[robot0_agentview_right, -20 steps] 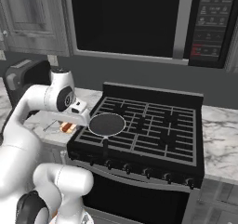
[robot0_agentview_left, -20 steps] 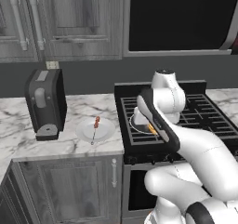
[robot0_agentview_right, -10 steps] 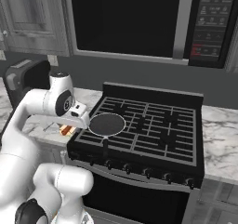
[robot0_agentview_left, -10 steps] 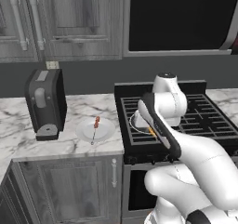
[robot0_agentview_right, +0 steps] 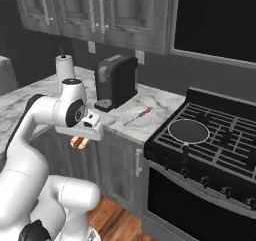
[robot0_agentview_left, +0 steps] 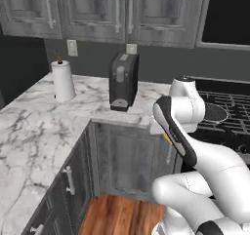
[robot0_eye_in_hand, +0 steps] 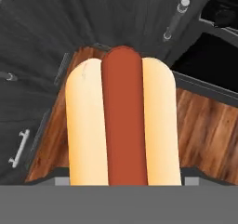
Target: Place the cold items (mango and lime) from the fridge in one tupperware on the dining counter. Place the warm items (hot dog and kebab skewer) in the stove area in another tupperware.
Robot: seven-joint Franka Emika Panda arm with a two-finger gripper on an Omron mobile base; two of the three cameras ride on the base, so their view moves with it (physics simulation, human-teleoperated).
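The gripper [robot0_agentview_right: 80, 141] carries one hot dog [robot0_eye_in_hand: 122, 121]: a smooth red-brown sausage between two pale bun halves, its near end cut off. The jaws stand wide around it, finger tips showing on either side of the bun. It hangs over wood-plank floor [robot0_eye_in_hand: 204, 130], in front of grey panelled cabinets [robot0_agentview_left: 129, 156]. One thin kebab skewer [robot0_agentview_right: 138, 116] lies on a white plate on the veined marble counter [robot0_agentview_right: 155, 105], right of a black coffee machine [robot0_agentview_right: 116, 80]. One white paper-towel roll [robot0_agentview_left: 63, 80] stands far left.
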